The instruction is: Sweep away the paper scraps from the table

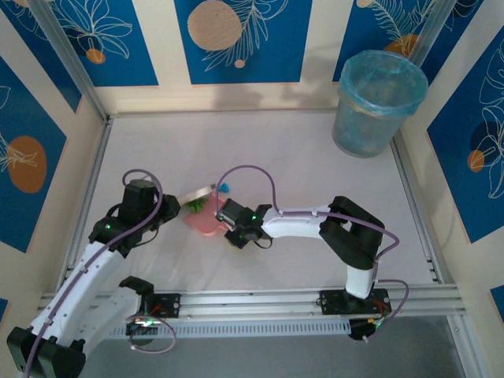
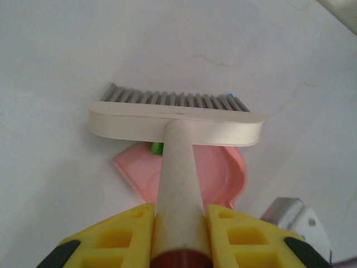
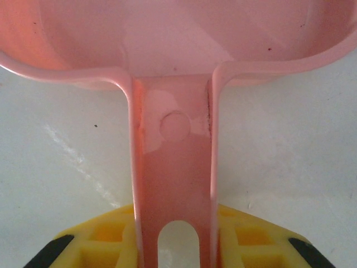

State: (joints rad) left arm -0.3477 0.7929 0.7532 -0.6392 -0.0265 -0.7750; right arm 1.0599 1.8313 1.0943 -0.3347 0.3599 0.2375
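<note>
My left gripper (image 1: 172,207) (image 2: 179,223) is shut on the cream handle of a small brush (image 2: 176,124). The brush head (image 1: 198,193) hangs over the far edge of the pink dustpan (image 1: 203,224) (image 2: 224,174), bristles pointing away. A green paper scrap (image 1: 194,205) (image 2: 157,148) lies at the pan's mouth, just under the brush head. A cyan scrap (image 1: 224,187) sits on the table (image 1: 299,165) just beyond the brush. My right gripper (image 1: 236,226) (image 3: 175,245) is shut on the dustpan's flat handle (image 3: 173,167), and the pan lies on the white surface.
A translucent blue-lined bin (image 1: 378,102) stands at the far right corner. Aluminium rails (image 1: 260,303) edge the near side, and patterned wall panels close in the left, back and right.
</note>
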